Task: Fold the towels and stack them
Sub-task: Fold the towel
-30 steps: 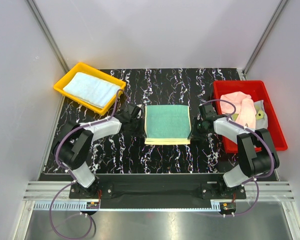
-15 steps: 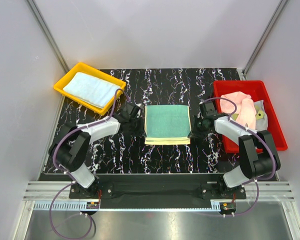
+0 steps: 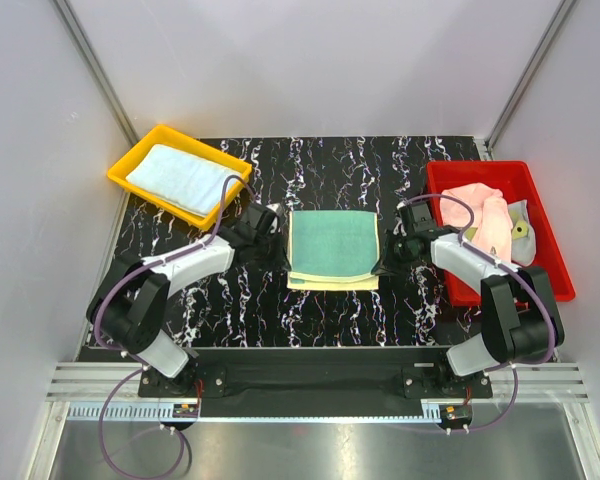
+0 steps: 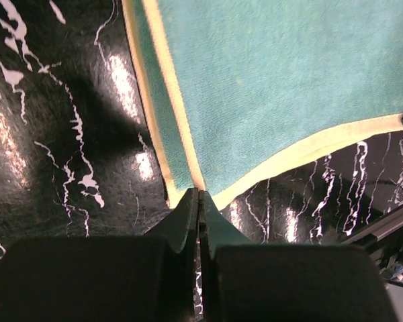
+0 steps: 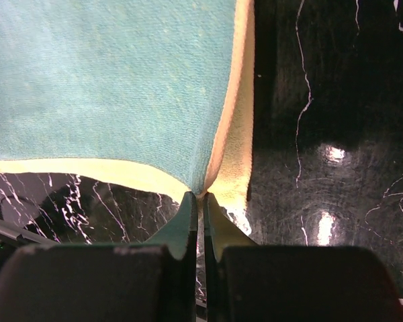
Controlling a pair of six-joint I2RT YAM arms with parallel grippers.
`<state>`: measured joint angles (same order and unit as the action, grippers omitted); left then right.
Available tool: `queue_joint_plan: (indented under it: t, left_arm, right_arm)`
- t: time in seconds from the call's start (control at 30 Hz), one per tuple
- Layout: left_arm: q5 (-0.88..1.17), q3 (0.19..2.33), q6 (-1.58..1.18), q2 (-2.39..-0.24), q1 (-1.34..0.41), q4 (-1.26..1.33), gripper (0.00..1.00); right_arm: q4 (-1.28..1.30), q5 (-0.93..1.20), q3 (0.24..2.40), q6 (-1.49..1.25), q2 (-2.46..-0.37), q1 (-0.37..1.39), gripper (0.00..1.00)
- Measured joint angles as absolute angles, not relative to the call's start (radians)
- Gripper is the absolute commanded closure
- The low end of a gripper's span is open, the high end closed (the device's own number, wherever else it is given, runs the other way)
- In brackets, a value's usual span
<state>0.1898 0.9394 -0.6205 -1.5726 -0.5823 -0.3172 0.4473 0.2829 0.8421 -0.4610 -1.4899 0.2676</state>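
2 grippers of mine are on the green towel (image 3: 333,245), which lies flat in the middle of the black table (image 3: 320,160), between the yellow tray (image 3: 135,152) and the red bin (image 3: 480,166). My left gripper (image 4: 199,194) has its jaws pressed together on a left corner of the towel, right at the yellow edge. My right gripper (image 5: 202,196) pinches a right corner the same way. I think the step now is to line up the top layer's front edge with the lower one. To do it well, I should lift both corners at the same time and to the same height, so the cloth does not twist. Then I should carry them straight toward me and lay edge on edge before I let go. My grip is thin, just on the tips, so a fast pull could make a corner slip out. After that, the towel should still lie flat in the middle of the table.
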Motion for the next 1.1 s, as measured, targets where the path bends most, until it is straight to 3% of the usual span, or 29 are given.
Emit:
queue_joint_plan:
  t: [0.27, 0.53, 0.73, 1.1]
  left_arm:
    - [0.206, 0.836, -0.621, -1.568, -0.584, -0.294, 1.00]
    - [0.201, 0.915, -0.604, -1.549, -0.584, -0.349, 1.00]
    - [0.202, 0.934, -0.603, -1.421, -0.585, -0.377, 1.00]
    - [0.244, 0.691, -0.629, -1.410, -0.593, -0.275, 1.00]
  right_arm:
    - [0.440, 0.303, 0.810, -0.459, -1.491, 0.268, 1.00]
    - [0.501, 0.314, 0.934, -0.442, -1.505, 0.268, 1.00]
    - [0.532, 0.357, 0.962, -0.438, -1.452, 0.268, 1.00]
    - [0.480, 0.386, 0.762, -0.472, -1.430, 0.278, 0.98]
